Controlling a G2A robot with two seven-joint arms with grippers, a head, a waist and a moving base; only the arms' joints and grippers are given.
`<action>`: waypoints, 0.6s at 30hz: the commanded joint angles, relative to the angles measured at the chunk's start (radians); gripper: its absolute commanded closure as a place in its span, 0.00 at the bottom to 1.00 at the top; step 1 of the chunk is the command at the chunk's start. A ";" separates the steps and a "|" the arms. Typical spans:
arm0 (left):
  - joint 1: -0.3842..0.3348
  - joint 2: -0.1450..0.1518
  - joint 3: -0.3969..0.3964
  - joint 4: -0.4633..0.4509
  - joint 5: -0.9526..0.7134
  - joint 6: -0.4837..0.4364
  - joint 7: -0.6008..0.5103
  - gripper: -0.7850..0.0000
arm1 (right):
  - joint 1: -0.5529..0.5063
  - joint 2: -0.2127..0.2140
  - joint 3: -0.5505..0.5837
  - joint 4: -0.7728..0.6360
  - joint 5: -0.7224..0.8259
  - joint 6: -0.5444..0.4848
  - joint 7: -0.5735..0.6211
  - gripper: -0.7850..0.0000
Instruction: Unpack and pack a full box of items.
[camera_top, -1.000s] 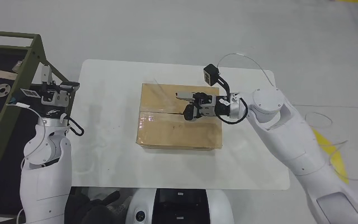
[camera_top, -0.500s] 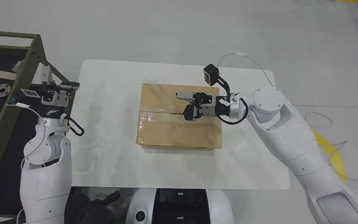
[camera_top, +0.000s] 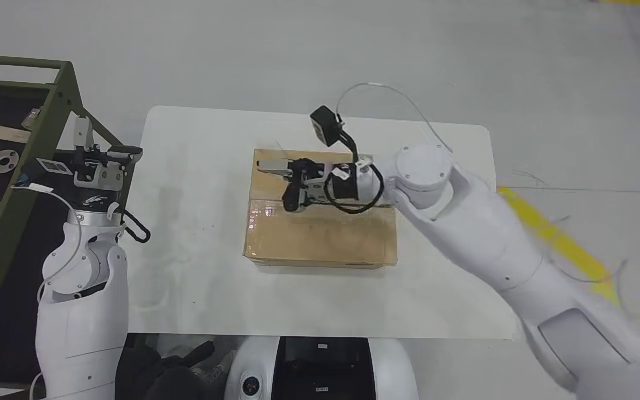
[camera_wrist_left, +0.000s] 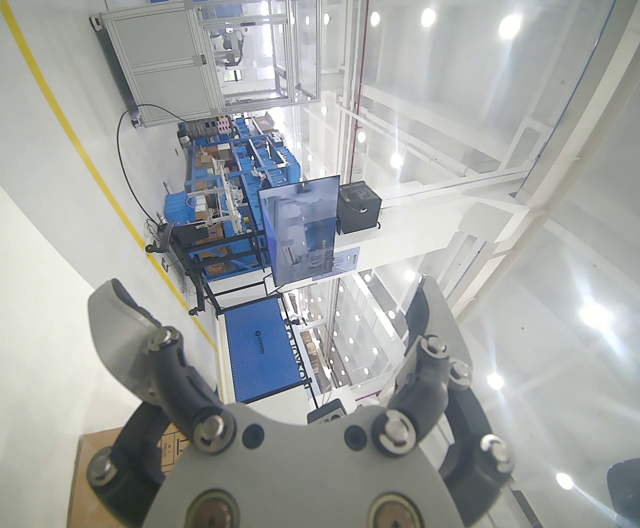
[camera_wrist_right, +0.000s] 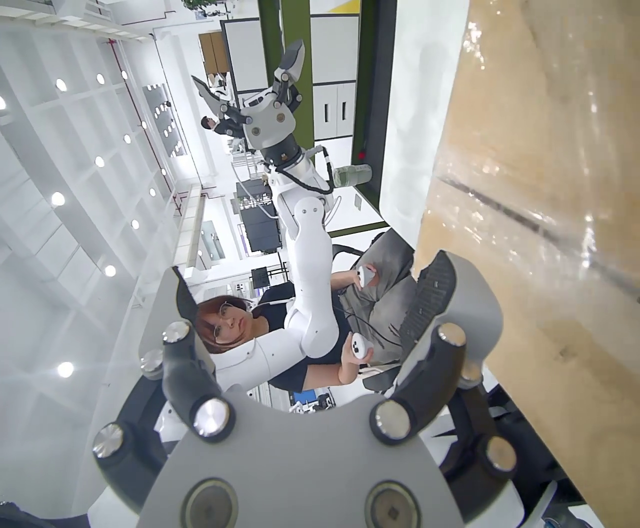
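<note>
A closed cardboard box (camera_top: 320, 225) with clear tape along its top seam sits in the middle of the white table (camera_top: 200, 280). My right gripper (camera_top: 279, 183) is open, low over the far left part of the box top, beside the seam. In the right wrist view that gripper (camera_wrist_right: 307, 280) has one finger (camera_wrist_right: 435, 295) right at the edge of the box (camera_wrist_right: 540, 175), and nothing sits between the fingers. My left gripper (camera_top: 100, 160) stays at the table's left edge, away from the box. It points upward and stands open (camera_wrist_left: 270, 290) and empty.
A dark green cart (camera_top: 40, 100) stands just off the table's left side, close behind the left arm. Bare table surface surrounds the box on all sides. The right arm stretches across the box from the right.
My right gripper has slid left along the box top, from the right-centre part to near the left edge. The left arm has not moved.
</note>
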 joint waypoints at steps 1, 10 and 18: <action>0.000 0.000 0.000 0.000 0.000 0.000 0.000 0.00 | 0.031 -0.029 -0.036 0.042 0.019 -0.007 -0.026 0.00; 0.000 0.000 0.000 0.000 0.000 0.000 0.000 0.00 | 0.112 -0.151 -0.163 0.186 0.057 -0.055 -0.106 0.00; 0.000 0.000 0.000 0.000 0.000 0.000 0.000 0.00 | 0.154 -0.232 -0.217 0.291 0.033 -0.023 -0.162 0.00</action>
